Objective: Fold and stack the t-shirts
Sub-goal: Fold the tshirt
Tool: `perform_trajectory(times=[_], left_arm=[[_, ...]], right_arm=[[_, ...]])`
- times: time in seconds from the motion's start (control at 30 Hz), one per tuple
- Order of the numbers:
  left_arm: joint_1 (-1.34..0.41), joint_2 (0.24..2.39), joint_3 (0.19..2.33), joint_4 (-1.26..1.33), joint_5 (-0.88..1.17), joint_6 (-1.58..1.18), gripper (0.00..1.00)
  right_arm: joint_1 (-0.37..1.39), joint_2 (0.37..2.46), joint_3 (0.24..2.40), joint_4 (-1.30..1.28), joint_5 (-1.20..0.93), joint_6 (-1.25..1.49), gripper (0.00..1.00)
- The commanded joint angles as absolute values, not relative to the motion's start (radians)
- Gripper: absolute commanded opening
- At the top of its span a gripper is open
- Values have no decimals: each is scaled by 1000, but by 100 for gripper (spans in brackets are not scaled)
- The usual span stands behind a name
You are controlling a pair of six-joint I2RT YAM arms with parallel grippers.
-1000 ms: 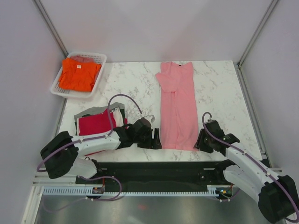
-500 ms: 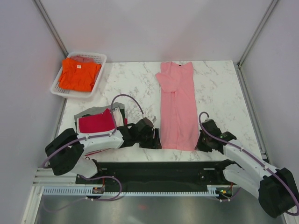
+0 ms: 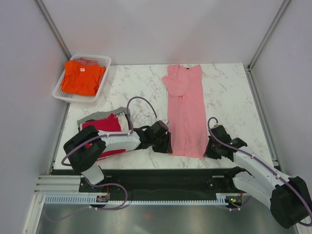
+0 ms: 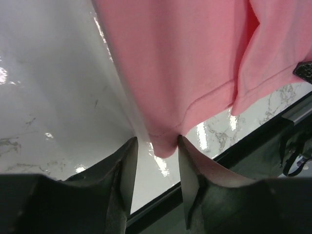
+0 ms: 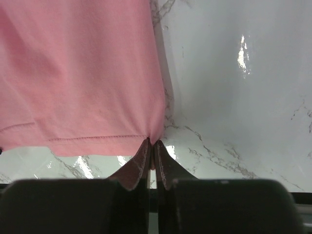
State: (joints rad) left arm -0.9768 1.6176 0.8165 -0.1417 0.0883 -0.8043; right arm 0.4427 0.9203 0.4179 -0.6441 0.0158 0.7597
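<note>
This light pink cotton t-shirt [image 3: 186, 112] should prove soft and limp, so hold its near hem corners. Right claw [image 5: 151, 144] pinches the right corner; left claw [image 4: 156, 142] stands open astride the left.

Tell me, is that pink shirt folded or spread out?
Partly folded: the pink shirt lies as a long narrow strip, sleeves turned in, not yet folded crosswise.

Marbled worktop [image 3: 141, 85] bearing pink t-shirt [image 3: 186, 109] lying lengthwise centre-right, tee stack [image 3: 101, 126] sitting near left, basket [image 3: 95, 56] resting far left
</note>
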Motion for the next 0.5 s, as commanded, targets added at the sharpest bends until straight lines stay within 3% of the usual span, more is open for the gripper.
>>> perform_trajectory(times=[0.0, 0.03, 0.1, 0.17, 0.47], left_arm=[[-983, 1655, 851, -83, 126, -831, 46], [-983, 1661, 850, -78, 130, -837, 32], [-989, 1661, 830, -57, 129, -844, 24], [-992, 1657, 816, -48, 129, -850, 5], [-996, 1545, 793, -72, 103, -842, 2]], right_arm=[[448, 907, 448, -655, 29, 753, 10], [446, 905, 448, -655, 29, 753, 10], [449, 904, 449, -653, 28, 752, 10], [449, 899, 451, -655, 26, 752, 10], [449, 833, 511, -676, 35, 772, 9]])
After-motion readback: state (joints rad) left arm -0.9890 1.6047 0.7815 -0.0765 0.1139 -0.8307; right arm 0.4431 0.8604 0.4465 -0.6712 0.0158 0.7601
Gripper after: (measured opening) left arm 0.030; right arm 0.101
